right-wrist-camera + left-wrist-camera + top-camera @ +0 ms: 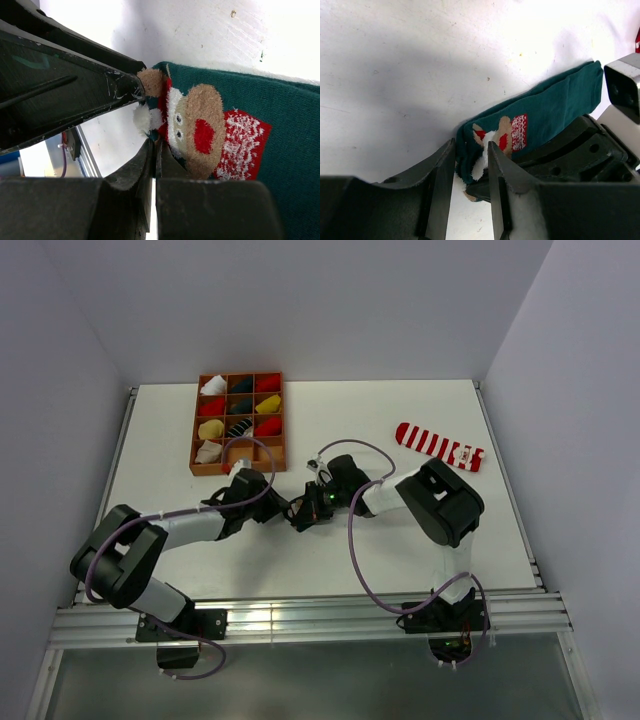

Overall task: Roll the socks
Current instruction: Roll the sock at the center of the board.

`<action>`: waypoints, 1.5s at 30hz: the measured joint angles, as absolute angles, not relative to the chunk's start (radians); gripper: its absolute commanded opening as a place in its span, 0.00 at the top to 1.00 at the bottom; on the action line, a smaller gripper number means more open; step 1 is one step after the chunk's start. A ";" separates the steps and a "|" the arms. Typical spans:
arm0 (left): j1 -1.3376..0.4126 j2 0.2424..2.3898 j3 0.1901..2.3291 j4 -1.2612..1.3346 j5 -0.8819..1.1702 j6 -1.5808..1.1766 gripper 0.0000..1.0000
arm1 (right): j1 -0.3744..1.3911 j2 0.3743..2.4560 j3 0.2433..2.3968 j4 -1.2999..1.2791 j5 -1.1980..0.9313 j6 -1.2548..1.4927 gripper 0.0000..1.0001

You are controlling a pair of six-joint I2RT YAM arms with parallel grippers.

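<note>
Where the two arms reach in toward each other over the middle of the white table (340, 410), a dark green sock (555, 107) lies flat between their tips. It has a small figure (200, 130) sewn on it, with a tan face, a red nose and a red-and-white patch beside it.

The left gripper (470, 150) sits at the sock's end by the figure. Its jaws stand narrowly apart, with the white tuft and the sock's edge in the gap. I cannot tell whether the fingers (500, 175) actually press the cloth.

The right gripper (154, 150) comes in from the other side, right up against the left one. Its jaws are pressed fully together at the sock's near edge, just beside the figure's face, and the cloth appears pinched between the tips. From the right wrist view, the left gripper's tip touches the tan tuft at the sock's corner.

Well apart from all this, a red-and-white striped sock (440, 445) lies flat on the far right of the table, untouched and not rolled.

On the far left stands a brown compartment tray (196, 430) with rolled bundles (211, 428) in red, yellow, white and dark colours, one to a compartment.
</note>
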State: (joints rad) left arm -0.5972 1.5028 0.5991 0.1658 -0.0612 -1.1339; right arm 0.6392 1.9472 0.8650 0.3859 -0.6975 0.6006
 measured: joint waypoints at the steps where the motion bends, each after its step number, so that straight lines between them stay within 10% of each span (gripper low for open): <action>1: -0.597 1.503 0.603 0.159 -0.062 -1.138 0.63 | 0.640 1.947 0.865 0.384 -0.695 0.600 1.00; 13: -0.598 1.557 0.662 0.076 -0.076 -1.150 0.71 | 0.649 1.944 0.872 0.368 -0.684 0.586 1.00; 17: -0.601 1.591 0.704 0.032 -0.077 -1.151 0.90 | 0.662 1.934 0.882 0.340 -0.654 0.571 0.99; 29: -0.608 1.693 0.905 -0.219 -0.076 -1.146 0.99 | 0.747 1.853 0.830 0.381 -0.469 0.519 0.61; 39: -0.612 1.736 1.019 -0.399 -0.092 -1.146 0.99 | 0.899 1.791 0.809 0.353 -0.129 0.447 0.63; 45: -0.612 1.743 1.036 -0.438 -0.096 -1.148 0.99 | 0.963 1.790 0.836 0.281 0.068 0.443 0.94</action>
